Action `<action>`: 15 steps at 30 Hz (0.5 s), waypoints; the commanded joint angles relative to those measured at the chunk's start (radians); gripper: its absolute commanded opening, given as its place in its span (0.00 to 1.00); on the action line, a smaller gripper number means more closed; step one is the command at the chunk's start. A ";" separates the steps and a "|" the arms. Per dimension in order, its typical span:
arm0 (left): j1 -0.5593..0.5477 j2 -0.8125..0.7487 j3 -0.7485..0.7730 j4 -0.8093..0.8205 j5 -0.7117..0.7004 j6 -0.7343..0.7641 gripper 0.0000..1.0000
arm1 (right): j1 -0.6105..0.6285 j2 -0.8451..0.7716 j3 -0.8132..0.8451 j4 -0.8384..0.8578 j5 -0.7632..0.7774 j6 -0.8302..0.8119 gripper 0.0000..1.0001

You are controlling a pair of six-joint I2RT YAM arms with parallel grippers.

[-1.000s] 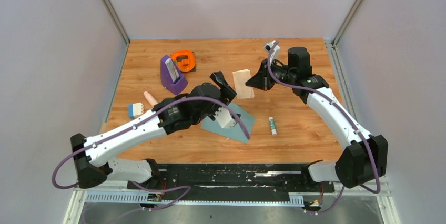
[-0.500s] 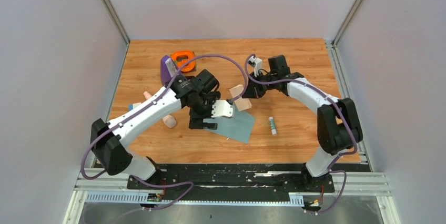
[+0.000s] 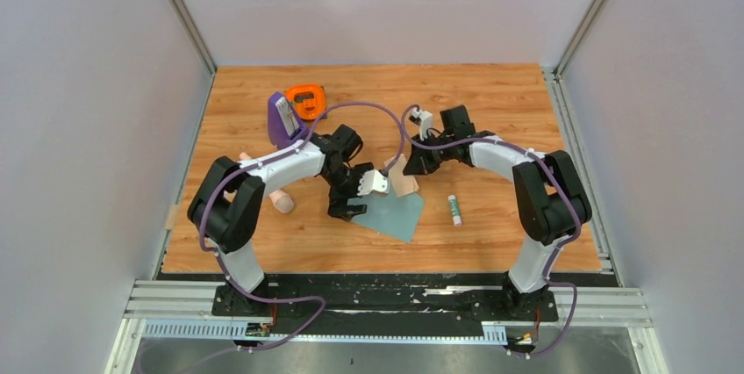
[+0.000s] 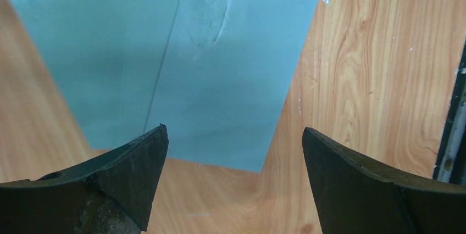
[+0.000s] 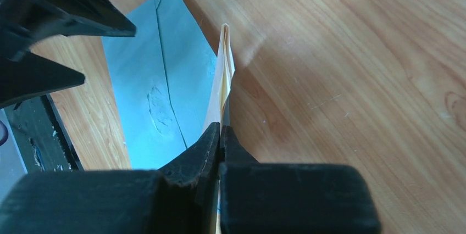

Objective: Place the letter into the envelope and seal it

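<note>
The grey-teal envelope [image 3: 394, 215] lies flat on the table in front of both arms. It fills the upper left of the left wrist view [image 4: 220, 63]. My left gripper [image 3: 351, 202] is open and empty, low over the envelope's near left edge, with its jaws wide apart [image 4: 233, 143]. My right gripper [image 3: 409, 166] is shut on the pale beige letter [image 3: 404, 181]. It holds the letter on edge, tilted down onto the envelope's far edge. In the right wrist view the letter [image 5: 224, 74] runs edge-on from the shut jaws [image 5: 220, 131], beside the envelope [image 5: 159, 91].
A white glue stick [image 3: 454, 209] lies right of the envelope. A pinkish cylinder [image 3: 281, 201] lies under my left arm. A purple holder [image 3: 285, 125] and an orange tape dispenser [image 3: 307, 100] stand at the back left. The table's front rail [image 4: 453, 118] is near.
My right gripper brought the letter down from mid-air to the envelope's far edge. My left arm swung in low to the envelope's left edge. The pinkish cylinder did not move.
</note>
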 commanded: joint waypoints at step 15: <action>-0.112 0.004 -0.161 0.133 -0.071 0.297 1.00 | 0.074 -0.121 -0.232 0.242 -0.003 0.195 0.00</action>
